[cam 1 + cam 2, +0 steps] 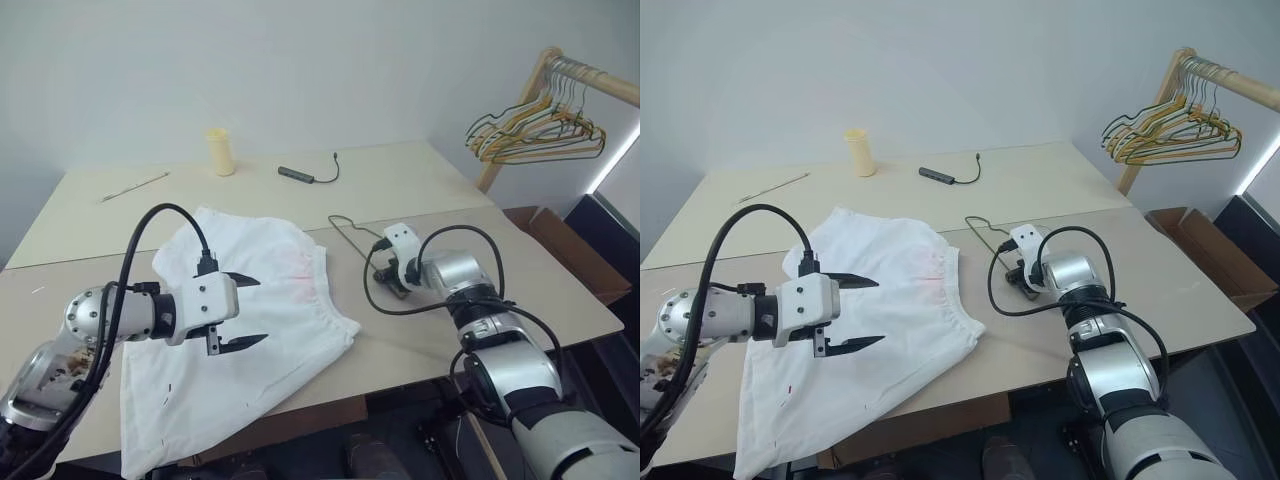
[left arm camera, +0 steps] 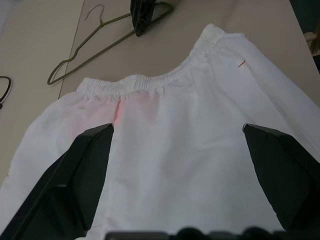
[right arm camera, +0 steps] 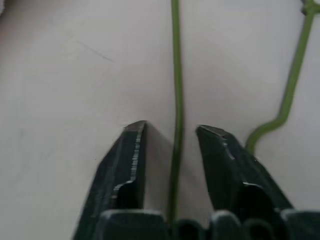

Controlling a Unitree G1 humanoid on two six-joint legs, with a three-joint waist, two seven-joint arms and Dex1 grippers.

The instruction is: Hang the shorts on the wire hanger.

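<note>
The white shorts [image 1: 250,330] lie flat on the table's near left part, with the gathered waistband [image 2: 150,82] turned toward the hanger. My left gripper [image 1: 262,310] hovers open just above the cloth, holding nothing. The thin olive-green wire hanger [image 1: 350,235] lies flat on the table to the right of the shorts. My right gripper [image 1: 390,285] is down at the hanger's near end. In the right wrist view one straight run of the wire [image 3: 175,75] passes between the fingers. They stand a narrow gap apart, with table showing on both sides of the wire.
A yellow cup [image 1: 220,151], a black adapter with its cable [image 1: 297,175] and a thin stick [image 1: 135,186] lie at the back of the table. A wooden rack with several hangers [image 1: 540,130] stands at the far right. A cardboard box [image 1: 570,250] sits beside the table's right edge.
</note>
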